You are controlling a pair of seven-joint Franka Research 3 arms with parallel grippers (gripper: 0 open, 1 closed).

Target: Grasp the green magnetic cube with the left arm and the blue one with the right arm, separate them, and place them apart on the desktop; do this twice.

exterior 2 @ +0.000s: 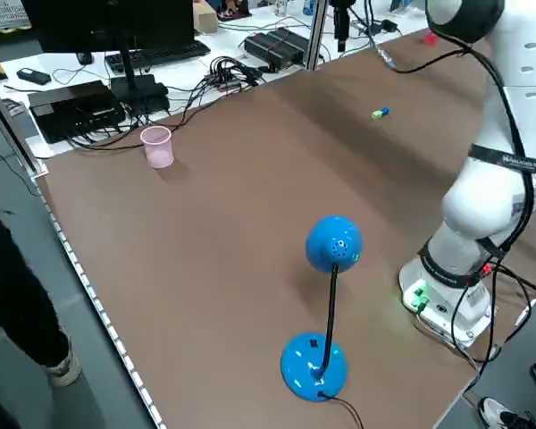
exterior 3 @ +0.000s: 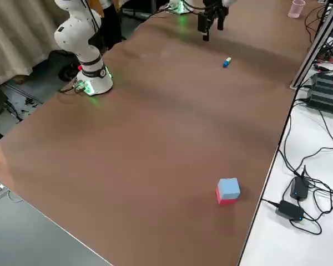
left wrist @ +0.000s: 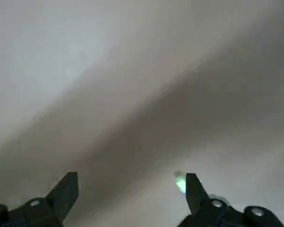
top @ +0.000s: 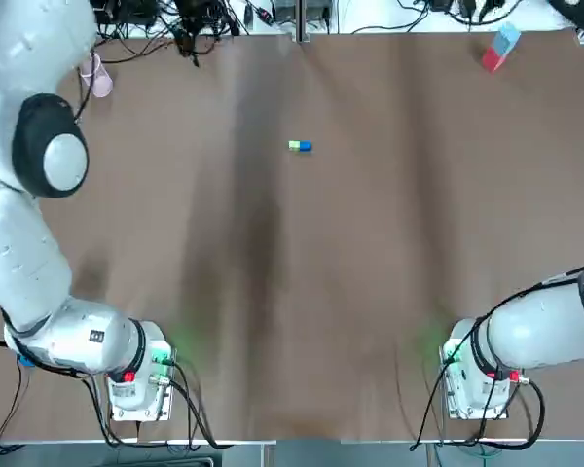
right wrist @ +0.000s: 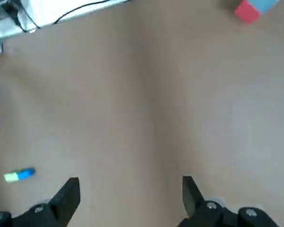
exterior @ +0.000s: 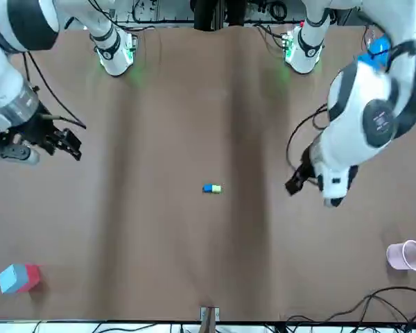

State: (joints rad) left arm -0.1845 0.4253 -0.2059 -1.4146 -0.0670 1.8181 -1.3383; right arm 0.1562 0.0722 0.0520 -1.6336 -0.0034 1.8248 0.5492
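Counter (top: 370, 292): plain matte brown, no pattern; darker shadow bands run across it.
Green cube (top: 294, 146): pale yellow-green (reads closer to lime than true green).
Blue cube (top: 306, 147): saturated mid-blue.
Block (exterior 3: 227, 191): light blue upper half, red lower half.
Cup (exterior: 406, 255): translucent pink.
Left arm (top: 19, 253) and right arm (top: 540, 326): glossy white shells with black joint rings; the bases glow green and carry small red spots.
Left gripper (left wrist: 131, 184) and right gripper (right wrist: 129, 185): black jaws.
Ball on stand (exterior 2: 333, 243): bright blue ball and foot, black stem.
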